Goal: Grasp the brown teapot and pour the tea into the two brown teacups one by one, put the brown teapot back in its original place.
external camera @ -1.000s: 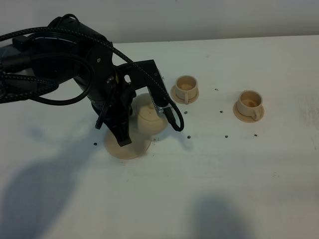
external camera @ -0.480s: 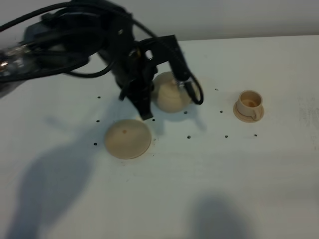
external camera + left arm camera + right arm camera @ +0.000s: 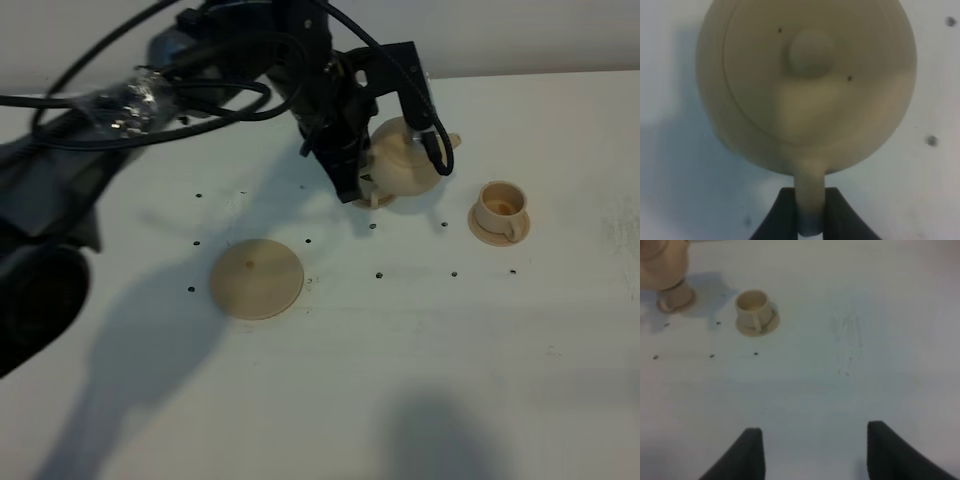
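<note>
The brown teapot (image 3: 408, 160) hangs in the air with my left gripper (image 3: 361, 177) shut on its loop handle. In the left wrist view the teapot (image 3: 807, 85) shows its knobbed lid, with the handle pinched between the dark fingers (image 3: 782, 215). It hovers over the nearer teacup (image 3: 376, 199), which is mostly hidden beneath it. The other teacup (image 3: 498, 208) stands free on its saucer to the right. The original place, a wide flat saucer (image 3: 256, 278), lies bare. My right gripper (image 3: 815, 455) is open over bare table, far from both teacups (image 3: 756, 310) (image 3: 675, 297).
Small dark dots mark the white table around the saucers. The left arm's black cables (image 3: 120, 100) arch over the table's back left. The table's back edge (image 3: 560, 75) runs just behind the cups.
The left gripper has lifted the teapot off the wide saucer and carried it back and to the right, over the nearer teacup. The right gripper has stayed put.
</note>
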You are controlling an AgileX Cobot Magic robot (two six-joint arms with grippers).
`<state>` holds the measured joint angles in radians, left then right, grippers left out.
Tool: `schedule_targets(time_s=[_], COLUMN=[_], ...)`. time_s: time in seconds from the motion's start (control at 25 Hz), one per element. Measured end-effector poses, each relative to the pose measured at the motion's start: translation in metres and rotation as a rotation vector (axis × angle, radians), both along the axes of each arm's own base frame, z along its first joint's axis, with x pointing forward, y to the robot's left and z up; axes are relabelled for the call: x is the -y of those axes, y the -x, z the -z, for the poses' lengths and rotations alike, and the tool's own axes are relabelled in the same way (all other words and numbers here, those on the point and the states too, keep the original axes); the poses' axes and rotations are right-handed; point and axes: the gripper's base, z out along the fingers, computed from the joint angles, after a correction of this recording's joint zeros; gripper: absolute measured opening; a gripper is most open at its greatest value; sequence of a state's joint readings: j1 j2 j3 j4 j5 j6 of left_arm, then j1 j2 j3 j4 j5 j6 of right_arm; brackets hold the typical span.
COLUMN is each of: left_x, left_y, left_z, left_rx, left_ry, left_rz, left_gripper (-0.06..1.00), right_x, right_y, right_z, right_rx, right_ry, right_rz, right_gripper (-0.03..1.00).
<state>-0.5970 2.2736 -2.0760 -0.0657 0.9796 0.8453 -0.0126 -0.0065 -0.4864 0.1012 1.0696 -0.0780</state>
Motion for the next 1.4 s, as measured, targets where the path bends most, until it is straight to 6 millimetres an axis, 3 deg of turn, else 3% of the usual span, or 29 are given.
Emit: schedule_targets(time_s=[0.2,0.44,0.84,1.4], left_x=[0.017,0.034,0.04,0.058], left_y=[-0.015,-0.02,-0.019,-0.017], left_z=[0.02,0.041,0.04,0.033], left_rx=[0.011,0.007,0.076,0.32], left_ry=[0.01,0.018,-0.025,-0.186], left_rz=[0.051,0.103,0.145,0.23], left_gripper=[0.16,0.16,0.16,0.16], right_x=[0.0,0.0,0.0,0.0], right_y=[0.0,0.0,0.0,0.0], right_z=[0.0,0.0,0.0,0.0], right_rx=[0.0,0.0,0.0,0.0], right_ry=[0.0,0.0,0.0,0.0], right_rz=[0.0,0.0,0.0,0.0], right_gripper=[0.45,0.45,0.45,0.45])
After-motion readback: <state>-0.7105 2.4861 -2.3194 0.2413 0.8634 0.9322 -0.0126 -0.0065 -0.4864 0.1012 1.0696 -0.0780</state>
